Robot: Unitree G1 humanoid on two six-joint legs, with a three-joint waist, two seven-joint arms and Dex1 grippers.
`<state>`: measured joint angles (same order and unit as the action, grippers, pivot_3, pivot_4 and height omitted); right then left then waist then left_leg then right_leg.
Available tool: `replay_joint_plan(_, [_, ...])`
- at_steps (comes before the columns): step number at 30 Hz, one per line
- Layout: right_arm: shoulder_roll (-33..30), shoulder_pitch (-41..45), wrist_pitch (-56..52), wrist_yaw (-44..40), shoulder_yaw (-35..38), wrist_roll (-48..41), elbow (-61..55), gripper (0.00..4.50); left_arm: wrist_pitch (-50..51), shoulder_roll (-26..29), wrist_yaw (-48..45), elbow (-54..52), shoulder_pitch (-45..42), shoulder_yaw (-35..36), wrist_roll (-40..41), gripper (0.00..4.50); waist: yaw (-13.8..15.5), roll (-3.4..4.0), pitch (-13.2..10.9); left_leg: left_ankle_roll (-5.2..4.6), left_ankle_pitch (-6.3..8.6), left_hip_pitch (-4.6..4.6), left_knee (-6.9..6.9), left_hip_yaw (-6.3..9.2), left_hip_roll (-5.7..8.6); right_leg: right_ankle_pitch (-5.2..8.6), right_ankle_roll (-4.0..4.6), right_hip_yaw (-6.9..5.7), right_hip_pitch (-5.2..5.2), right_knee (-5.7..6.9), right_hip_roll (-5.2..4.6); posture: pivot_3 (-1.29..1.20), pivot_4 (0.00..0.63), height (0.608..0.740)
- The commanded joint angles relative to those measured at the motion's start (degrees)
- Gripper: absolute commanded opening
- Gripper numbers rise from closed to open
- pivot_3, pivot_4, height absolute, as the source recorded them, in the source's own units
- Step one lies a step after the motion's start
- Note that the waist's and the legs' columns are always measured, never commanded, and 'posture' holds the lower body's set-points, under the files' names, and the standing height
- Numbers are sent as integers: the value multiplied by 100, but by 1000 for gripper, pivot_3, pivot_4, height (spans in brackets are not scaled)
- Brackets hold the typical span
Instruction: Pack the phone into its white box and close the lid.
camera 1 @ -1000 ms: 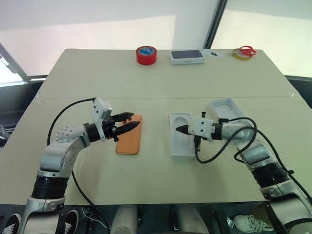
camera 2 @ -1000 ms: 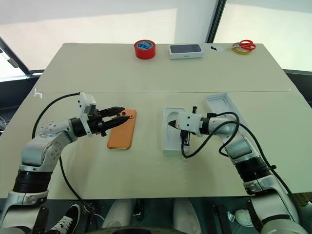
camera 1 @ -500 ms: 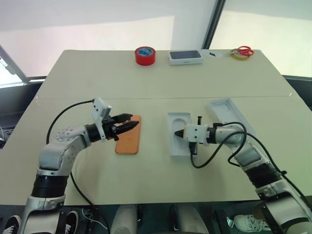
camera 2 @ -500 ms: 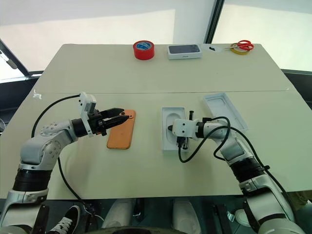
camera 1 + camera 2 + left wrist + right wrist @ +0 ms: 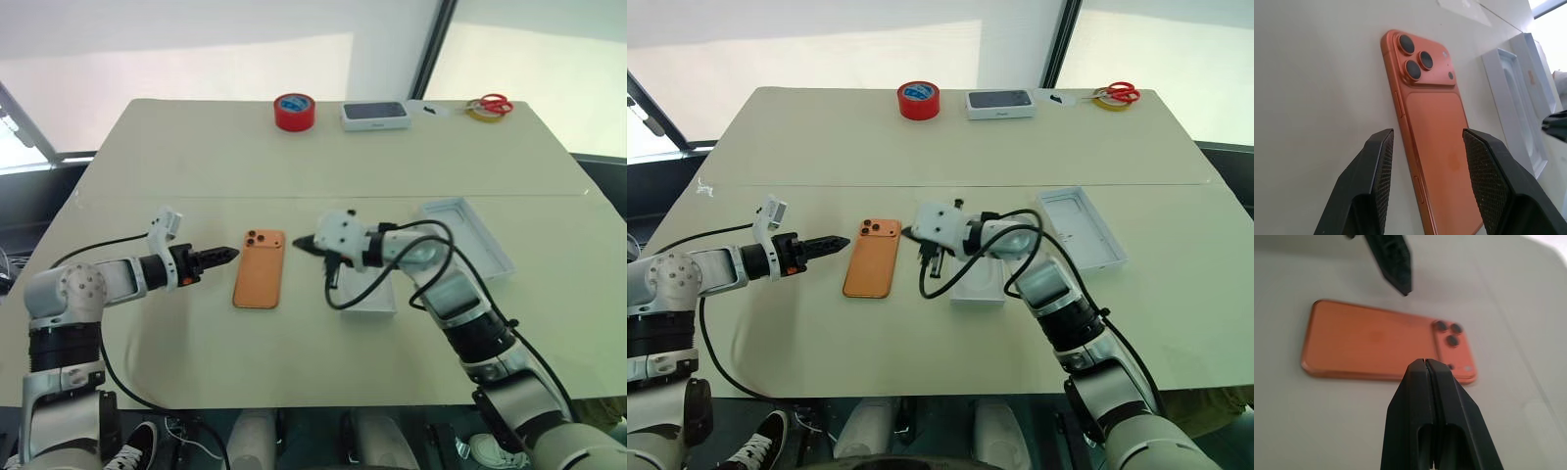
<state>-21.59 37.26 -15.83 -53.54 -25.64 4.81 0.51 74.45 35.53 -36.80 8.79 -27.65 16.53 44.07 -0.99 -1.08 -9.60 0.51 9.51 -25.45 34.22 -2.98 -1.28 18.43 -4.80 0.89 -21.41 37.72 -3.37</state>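
Two grippers flank the phone [image 5: 260, 275]: left gripper [image 5: 1427, 161] parted, empty; right gripper [image 5: 1426, 377] shut, empty. Left wrist view reveals three glossy lenses, rounded metal edge.

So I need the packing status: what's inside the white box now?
No phone: the phone lies on the table. The right gripper's arm hides part of the white box.

The phone [image 5: 1437, 147] is seen to be smooth and matt orange, with shiny dark glass lenses. The fingers [image 5: 1369, 183] look like black plastic with rough, dotted pads. The tabletop [image 5: 323, 147] is matt and plain. The box [image 5: 1513, 117] looks like smooth white card.
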Motion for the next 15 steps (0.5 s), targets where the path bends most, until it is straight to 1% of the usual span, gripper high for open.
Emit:
replay_joint_plan(1, [-71,288,77,-257,-353,318,109,12,95,97,-81,-176,82,-160,-14,2350,-11,0,0,0,0,-1,-3,0,0,0,0,0,-3,0,-1,0,150,740])
replay_joint_plan(3, [-16,472,-52,-429,-631,508,363,12,191,57,-53,-96,64,-213,-15,2350,-18,0,1,2,0,-1,-7,1,0,0,0,-1,-5,0,-2,0,150,740])
replay_joint_plan(4, [72,561,-2,-386,-729,619,553,12,216,42,-64,-69,52,-295,-34,2350,-23,0,1,3,0,0,-7,1,-1,0,1,-1,-5,0,-1,0,150,740])
replay_joint_plan(6, [278,670,-30,-303,-747,648,802,12,297,-17,-37,0,6,-358,-42,2350,-26,0,1,4,0,3,-9,2,-2,1,3,-1,-5,0,-2,0,150,740])
replay_joint_plan(9, [386,811,207,-91,-873,969,1170,12,315,-72,-58,63,-38,-497,-83,2350,-19,0,1,5,0,2,-11,1,0,1,3,-1,-9,-1,-6,0,150,740])
replay_joint_plan(12, [667,939,145,63,-770,943,1426,12,479,-124,-90,67,-47,-603,-26,2350,-19,-1,4,6,0,3,-11,1,6,1,5,-1,-24,-2,-12,0,150,740])
replay_joint_plan(15, [718,959,271,171,-840,1112,1525,12,554,-218,-144,26,69,-729,9,2350,-26,2,9,6,1,5,-12,1,9,1,4,-1,-23,-2,-16,0,150,740])
